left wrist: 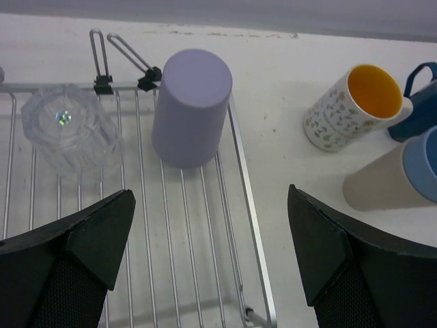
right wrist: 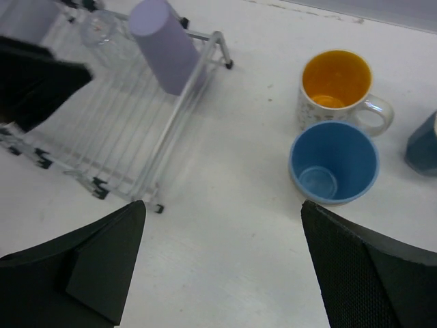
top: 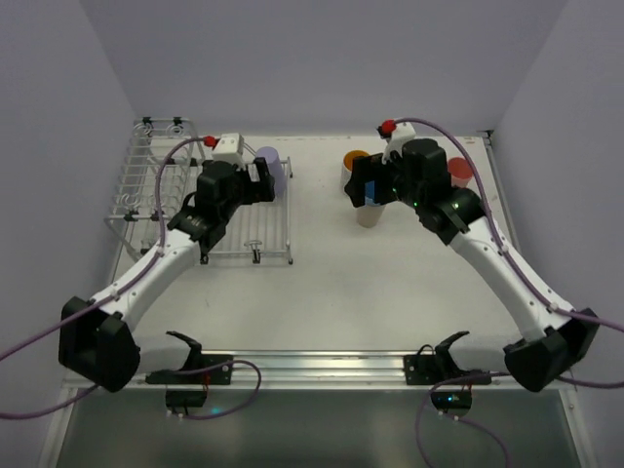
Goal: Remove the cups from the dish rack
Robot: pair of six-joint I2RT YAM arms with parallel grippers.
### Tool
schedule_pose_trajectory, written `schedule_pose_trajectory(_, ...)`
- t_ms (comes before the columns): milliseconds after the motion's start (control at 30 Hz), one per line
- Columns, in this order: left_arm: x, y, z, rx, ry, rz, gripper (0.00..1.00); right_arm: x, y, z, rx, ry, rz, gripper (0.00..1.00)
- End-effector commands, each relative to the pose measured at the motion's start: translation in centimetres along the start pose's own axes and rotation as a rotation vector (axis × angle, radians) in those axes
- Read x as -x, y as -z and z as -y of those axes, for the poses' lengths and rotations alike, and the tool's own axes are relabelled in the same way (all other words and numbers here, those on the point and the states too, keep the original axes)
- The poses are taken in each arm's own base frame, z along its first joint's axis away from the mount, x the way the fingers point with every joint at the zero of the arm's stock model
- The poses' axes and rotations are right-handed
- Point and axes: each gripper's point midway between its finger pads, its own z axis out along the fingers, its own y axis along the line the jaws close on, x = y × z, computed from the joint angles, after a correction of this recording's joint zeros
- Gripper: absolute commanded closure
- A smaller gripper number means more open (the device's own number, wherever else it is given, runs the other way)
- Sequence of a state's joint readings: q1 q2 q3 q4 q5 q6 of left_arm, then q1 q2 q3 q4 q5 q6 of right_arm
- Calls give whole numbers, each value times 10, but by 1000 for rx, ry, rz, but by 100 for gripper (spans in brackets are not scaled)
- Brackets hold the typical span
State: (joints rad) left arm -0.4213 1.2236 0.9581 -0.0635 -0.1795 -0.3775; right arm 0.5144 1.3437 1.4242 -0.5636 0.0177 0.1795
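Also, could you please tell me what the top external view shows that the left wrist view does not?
Only the top external view shows the tall basket end of the dish rack and a reddish cup at the far right. Only the left wrist view shows a clear glass on the rack's grid. Both show the upturned lilac cup on the rack and the orange-lined mug on the table.

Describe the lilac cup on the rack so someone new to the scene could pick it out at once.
Find the wire dish rack on the left of the overhead view and go to the far right corner of its flat grid. There the lilac tumbler stands upside down. Its only neighbour on the grid is a clear faceted glass; the tumbler is opaque and smooth.
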Motion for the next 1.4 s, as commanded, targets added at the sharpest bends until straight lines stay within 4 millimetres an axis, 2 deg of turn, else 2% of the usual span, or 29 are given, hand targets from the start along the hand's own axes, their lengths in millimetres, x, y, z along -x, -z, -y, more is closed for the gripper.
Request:
schedule_pose_trajectory(0, 58, -34, -1, 73, -58, 162, 0, 14, 19, -45, 238, -117, 205, 1)
schedule_pose_trajectory(33, 61, -42, -1, 79, -65, 163, 0, 19, 24, -53, 283, -126, 247, 1)
schedule_pose_trajectory(100, 60, -67, 3, 66, -100, 148, 0, 8, 33, -63, 341, -125, 246, 1)
schedule_pose_trajectory(200, 59, -97, 0, 104, -139, 114, 0, -2, 34, -64, 342, -117, 229, 1)
schedule_pose_trajectory(233, 49, -110, -3, 116, -154, 88, 0, -6, 34, -65, 345, -115, 220, 1)
schedule_pose_trajectory(300, 58, -121, -1, 120, -172, 100, 0, -14, 32, -67, 356, -117, 205, 1)
schedule_pose_trajectory(333, 48, -133, -3, 125, -186, 73, 0, -14, 33, -69, 370, -114, 207, 1)
schedule_pose_trajectory(400, 42, -144, -5, 137, -212, 48, 0, -19, 32, -73, 380, -114, 196, 1)
schedule_pose_trajectory(433, 49, -149, -5, 151, -212, 57, 0, -20, 32, -74, 384, -113, 194, 1)
schedule_pose_trajectory(467, 39, -158, -11, 179, -222, 34, 0, -20, 33, -74, 384, -111, 196, 1)
schedule_pose_trajectory(533, 35, -166, -15, 191, -233, 23, 0, -20, 33, -74, 384, -113, 204, 1)
schedule_pose_trajectory(567, 26, -171, -18, 199, -242, 6, 1, -19, 34, -75, 391, -115, 207, 1)
schedule_pose_trajectory(633, 20, -174, -21, 211, -249, 0, 8, -17, 36, -78, 404, -119, 215, 2)
schedule_pose_trajectory(667, 19, -174, -22, 214, -250, 1, 19, -16, 36, -80, 413, -120, 217, 2)
schedule_pose_trajectory(733, 25, -168, -21, 209, -240, 21, 28, -15, 37, -82, 419, -123, 219, 2)
schedule_pose_trajectory(767, 16, -166, -23, 207, -241, 6, 28, -15, 35, -81, 417, -125, 217, 2)
schedule_pose_trajectory(867, 6, -161, -27, 206, -232, -2, 24, -12, 37, -85, 435, -136, 225, 2)
schedule_pose_trajectory(900, 3, -161, -29, 212, -237, -9, 27, -13, 36, -87, 445, -145, 220, 2)
schedule_pose_trajectory(933, 2, -160, -31, 218, -238, -11, 42, -11, 37, -88, 452, -148, 225, 2)
schedule_pose_trajectory(1000, 3, -158, -33, 219, -234, -8, 56, -12, 40, -90, 463, -154, 224, 2)
schedule_pose_trajectory(1033, 12, -153, -30, 209, -227, 11, 66, -11, 41, -90, 461, -157, 229, 2)
schedule_pose_trajectory(1067, 21, -149, -26, 201, -212, 26, 69, -12, 41, -90, 461, -162, 230, 2)
schedule_pose_trajectory(1100, 30, -143, -22, 189, -199, 47, 73, -9, 42, -90, 463, -164, 243, 2)
schedule_pose_trajectory(1133, 55, -128, -11, 146, -176, 98, 76, -8, 42, -89, 457, -173, 247, 2)
schedule_pose_trajectory(1200, 79, -109, 5, 90, -127, 156, 77, -7, 43, -91, 468, -202, 251, 2)
schedule_pose_trajectory(1233, 106, -85, 17, 40, -102, 217, 77, -3, 46, -94, 485, -213, 268, 2)
schedule_pose_trajectory(1300, 125, -59, 33, -28, -47, 273, 78, 4, 51, -97, 512, -250, 311, 2)
schedule_pose_trajectory(1333, 133, -32, 43, -93, -26, 305, 78, 9, 58, -98, 526, -265, 334, 2)
schedule_pose_trajectory(1367, 139, -19, 52, -144, 26, 334, 78, 8, 58, -98, 534, -292, 334, 2)
